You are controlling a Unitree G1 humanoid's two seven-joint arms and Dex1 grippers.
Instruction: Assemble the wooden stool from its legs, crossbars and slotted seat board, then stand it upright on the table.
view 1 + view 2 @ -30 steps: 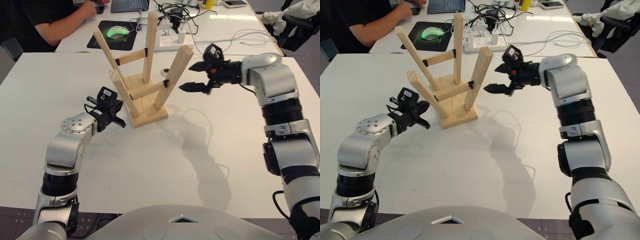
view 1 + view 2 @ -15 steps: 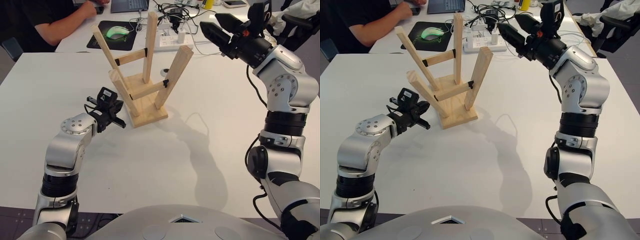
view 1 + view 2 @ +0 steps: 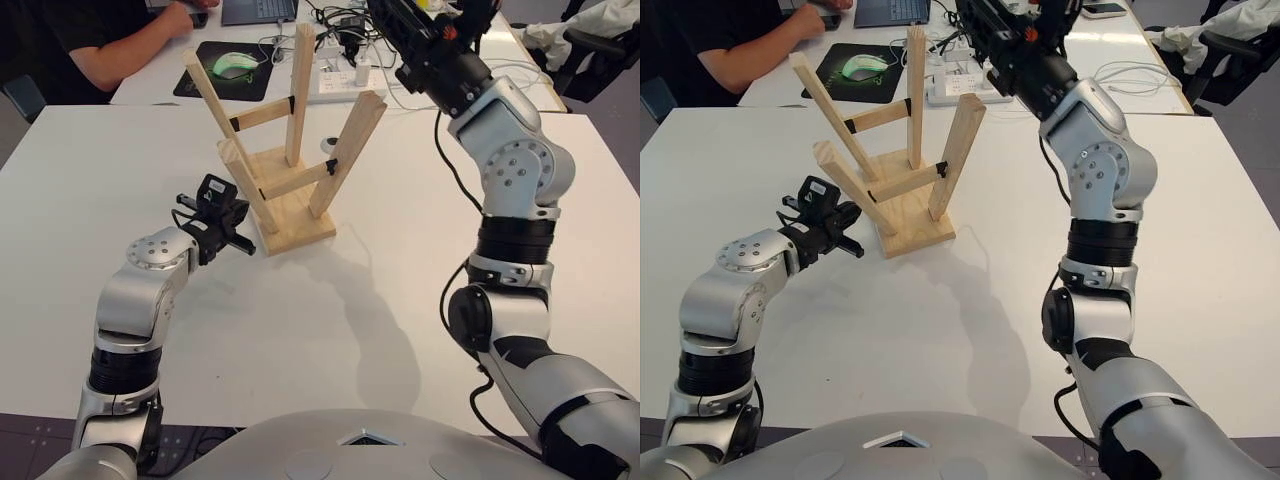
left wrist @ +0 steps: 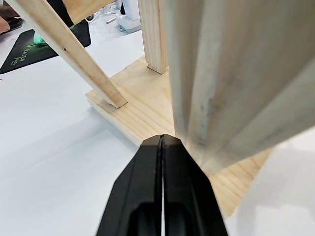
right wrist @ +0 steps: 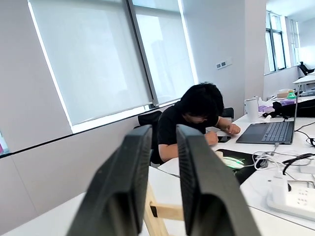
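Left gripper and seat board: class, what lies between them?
Only a narrow strip of bare table, as the left eye view shows; the left gripper, jaws shut, sits beside the seat board.

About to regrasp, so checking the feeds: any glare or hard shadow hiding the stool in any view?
Left eye view: even light, the stool reads cleanly, no glare on the white table. Left wrist view: a pale leg right at the lens blocks much of the seat board beyond the shut left claw. Right wrist view: bright windows behind the open right claw leave it dark.
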